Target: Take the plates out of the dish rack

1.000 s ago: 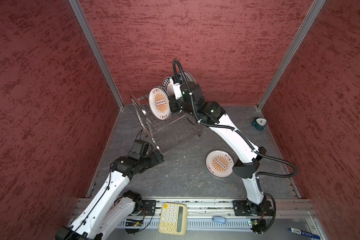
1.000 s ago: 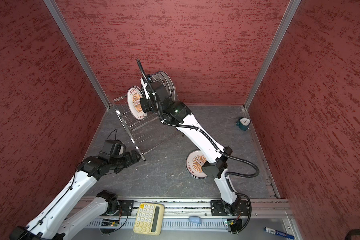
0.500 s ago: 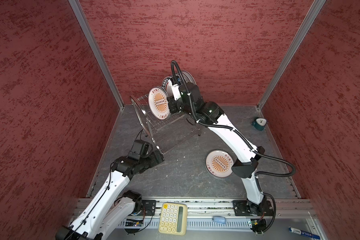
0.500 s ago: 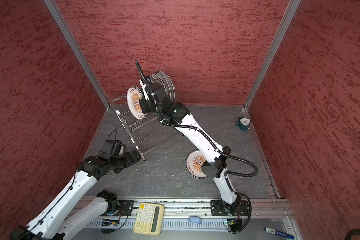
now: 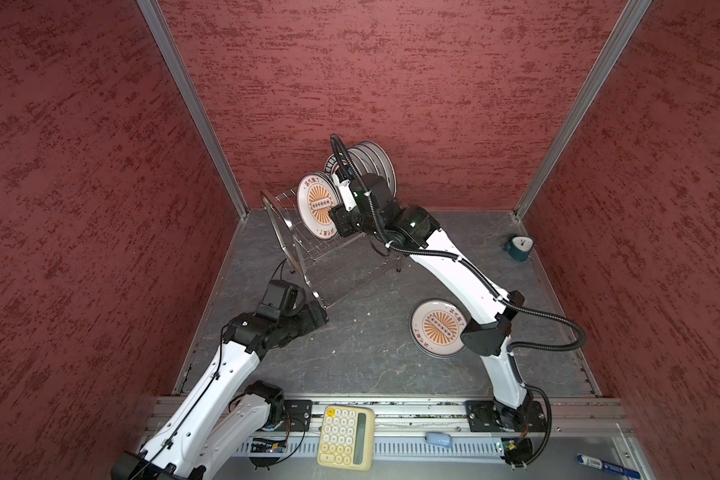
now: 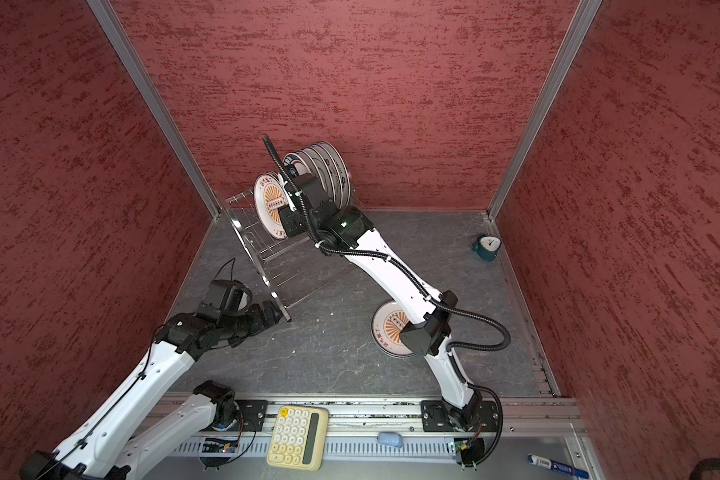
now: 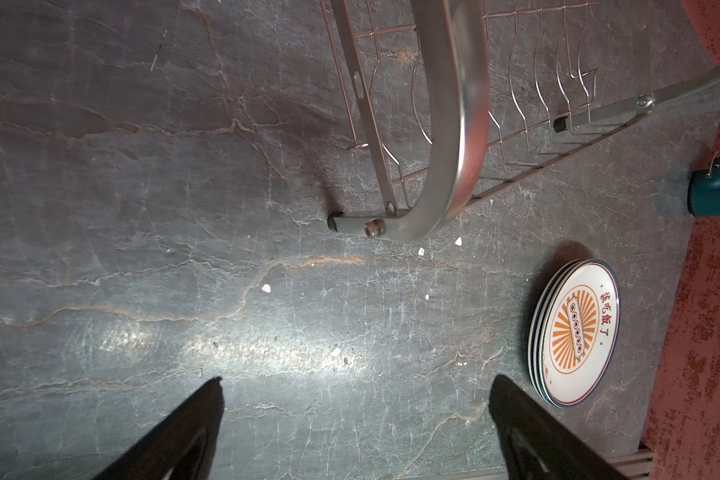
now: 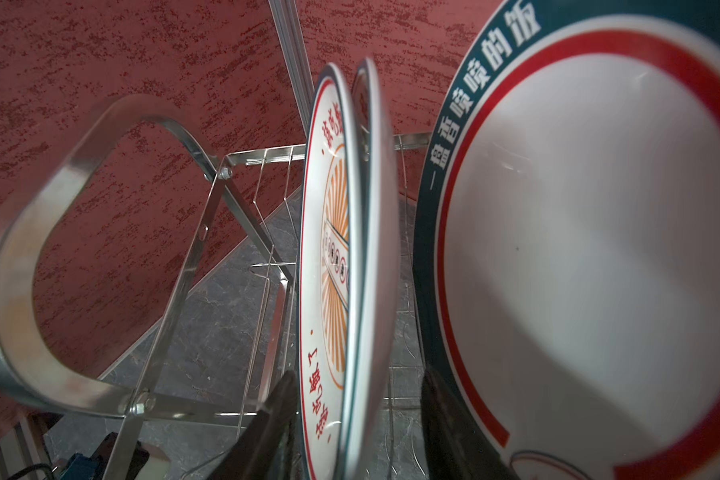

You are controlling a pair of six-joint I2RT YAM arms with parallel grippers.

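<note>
Only the right wrist view shows my right fingers spread astride two plates, teal-banded plate beside; left fingers spread.

White shells on left arm and right arm, black housings at joints. Rows of small dark holes in the shells. Behind right gripper, ribbed black hose tied along the shell, green light on a joint. Thin black wire behind left gripper. Black tapered fingers on both.
</note>
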